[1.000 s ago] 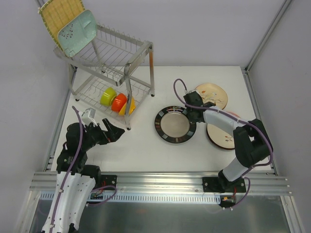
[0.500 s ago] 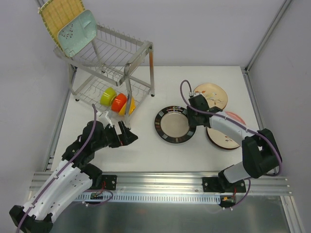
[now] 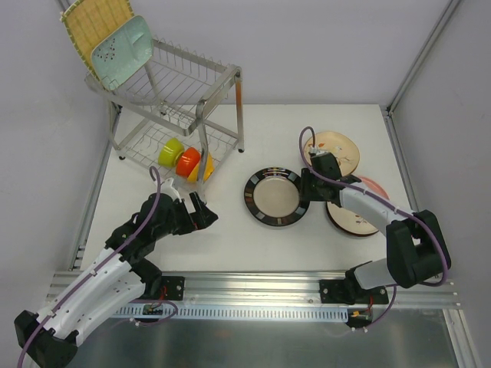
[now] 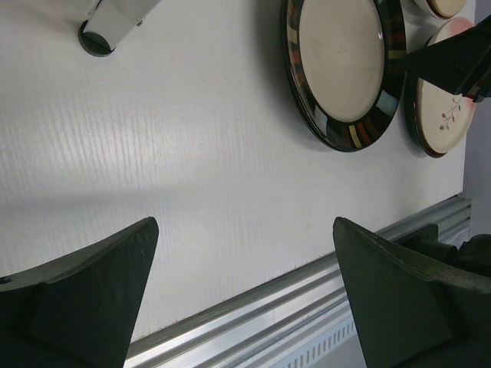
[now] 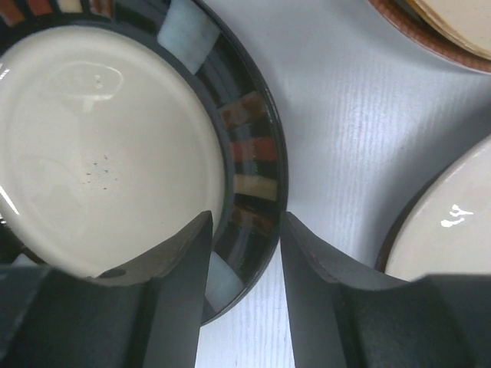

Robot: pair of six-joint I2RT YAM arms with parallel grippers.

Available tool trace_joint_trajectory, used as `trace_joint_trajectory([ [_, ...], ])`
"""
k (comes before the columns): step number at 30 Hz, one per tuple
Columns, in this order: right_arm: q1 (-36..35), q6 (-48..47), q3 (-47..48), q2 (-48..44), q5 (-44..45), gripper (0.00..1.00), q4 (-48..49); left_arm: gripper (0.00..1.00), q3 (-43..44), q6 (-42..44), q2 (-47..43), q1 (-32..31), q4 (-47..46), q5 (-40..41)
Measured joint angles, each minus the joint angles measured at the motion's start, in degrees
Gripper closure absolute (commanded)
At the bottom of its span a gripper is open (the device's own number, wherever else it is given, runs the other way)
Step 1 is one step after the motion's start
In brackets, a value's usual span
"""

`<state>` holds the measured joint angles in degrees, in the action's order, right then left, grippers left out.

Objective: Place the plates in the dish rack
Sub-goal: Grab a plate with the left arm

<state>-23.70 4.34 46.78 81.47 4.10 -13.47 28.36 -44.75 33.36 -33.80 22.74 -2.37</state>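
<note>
The dish rack (image 3: pixel 180 96) stands at the back left. A square yellow plate (image 3: pixel 90 23) and a pale teal plate (image 3: pixel 123 50) lean on its top tier. The round dark-rimmed cream plate (image 3: pixel 275 197) lies flat mid-table. It also shows in the right wrist view (image 5: pixel 100 153) and the left wrist view (image 4: pixel 341 65). A cream floral plate (image 3: pixel 339 149) and a red-rimmed cream plate (image 3: pixel 354 213) lie to its right. My right gripper (image 3: pixel 306 188) (image 5: pixel 245 222) is open, its jaws straddling the dark plate's right rim. My left gripper (image 3: pixel 202 214) (image 4: pixel 245 230) is wide open and empty over bare table, left of that plate.
Green, orange and yellow bowls (image 3: pixel 186 161) sit on the rack's lower tier. A rack leg (image 4: pixel 107 27) stands just behind my left gripper. The metal rail (image 3: pixel 253 287) runs along the near table edge. Frame posts stand at the table's sides.
My left arm has moved a little to the right and down. My right gripper has opened partway at the dark-rimmed plate's right rim.
</note>
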Motion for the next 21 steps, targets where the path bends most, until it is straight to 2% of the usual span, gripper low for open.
trace_joint_trajectory([
  [21,0.5,1.5,-0.2,1.3,-2.8,0.59,3.1,0.01,-0.2,-1.0,0.4,0.0,-0.6,0.2],
])
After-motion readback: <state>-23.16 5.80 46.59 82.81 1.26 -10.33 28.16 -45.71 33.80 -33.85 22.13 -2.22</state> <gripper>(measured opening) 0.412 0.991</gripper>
